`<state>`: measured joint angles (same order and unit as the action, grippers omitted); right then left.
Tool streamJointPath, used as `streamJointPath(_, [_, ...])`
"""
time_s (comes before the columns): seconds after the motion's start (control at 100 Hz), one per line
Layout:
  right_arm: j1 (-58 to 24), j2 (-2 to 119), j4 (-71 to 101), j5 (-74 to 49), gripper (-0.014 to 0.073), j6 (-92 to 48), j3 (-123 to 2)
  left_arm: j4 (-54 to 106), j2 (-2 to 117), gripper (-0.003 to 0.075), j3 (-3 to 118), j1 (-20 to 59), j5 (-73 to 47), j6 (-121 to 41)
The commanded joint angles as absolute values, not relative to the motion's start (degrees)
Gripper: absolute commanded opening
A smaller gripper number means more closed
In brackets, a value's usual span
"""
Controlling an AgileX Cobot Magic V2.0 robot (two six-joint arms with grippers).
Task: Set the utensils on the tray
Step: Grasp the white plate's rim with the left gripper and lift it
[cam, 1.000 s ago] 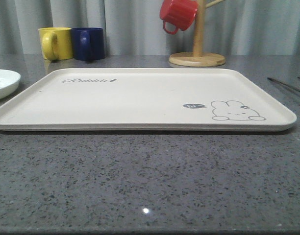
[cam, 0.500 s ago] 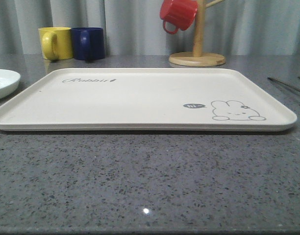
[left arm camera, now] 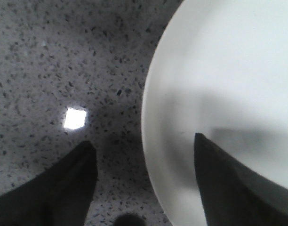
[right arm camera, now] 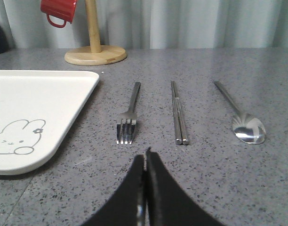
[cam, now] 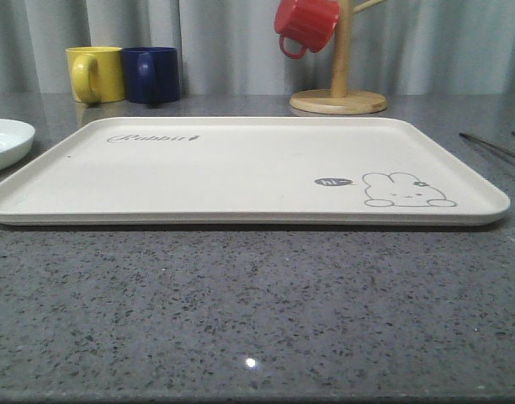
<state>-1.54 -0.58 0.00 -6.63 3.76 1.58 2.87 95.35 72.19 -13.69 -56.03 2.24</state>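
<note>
The cream tray (cam: pixel 241 164) with its rabbit print lies in the middle of the grey counter, nothing on it. The white plate (cam: pixel 3 141) rests on the counter left of the tray. In the left wrist view my left gripper (left arm camera: pixel 143 143) is open, one finger over the counter and the other over the plate (left arm camera: pixel 228 84), straddling its rim. To the right of the tray (right arm camera: pixel 36 113) lie the fork (right arm camera: pixel 129 113), the chopsticks (right arm camera: pixel 178 113) and the spoon (right arm camera: pixel 240 117), side by side. My right gripper (right arm camera: pixel 145 155) is shut and empty, just short of the fork's tines.
A yellow mug (cam: pixel 96 73) and a blue mug (cam: pixel 151 74) stand behind the tray at the back left. A wooden mug tree (cam: pixel 339 84) with a red mug (cam: pixel 305 23) hanging on it stands at the back. Curtains close off the rear.
</note>
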Motion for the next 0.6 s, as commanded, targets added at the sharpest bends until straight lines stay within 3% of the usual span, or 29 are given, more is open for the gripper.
streamJointPath(0.0, [-1.2,-1.7,0.0,-2.4,-0.0062,3.2,1.6,3.7,93.7,0.043,74.1,-13.8,-54.6,2.9])
streamJointPath(0.08, [-1.2,-1.7,0.0,-2.4,-0.0062,3.2,1.6,3.7,93.7,0.0406,74.1,-13.8,-54.2,2.9])
streamJointPath(0.15, [-1.2,-1.7,0.0,-2.4,-0.0062,3.2,1.6,3.7,93.7,0.0338,74.1,-13.8,-54.1,2.9])
streamJointPath(0.39, [-1.2,-1.7,0.0,-2.4,-0.0062,3.2,1.6,3.7,93.7,-0.002,74.1,-13.8,-52.6,2.9])
streamJointPath(0.59, [-1.2,-1.7,0.0,-2.4,-0.0062,3.2,1.6,3.7,92.9,-0.0019,75.2,-13.8,-52.5,2.9])
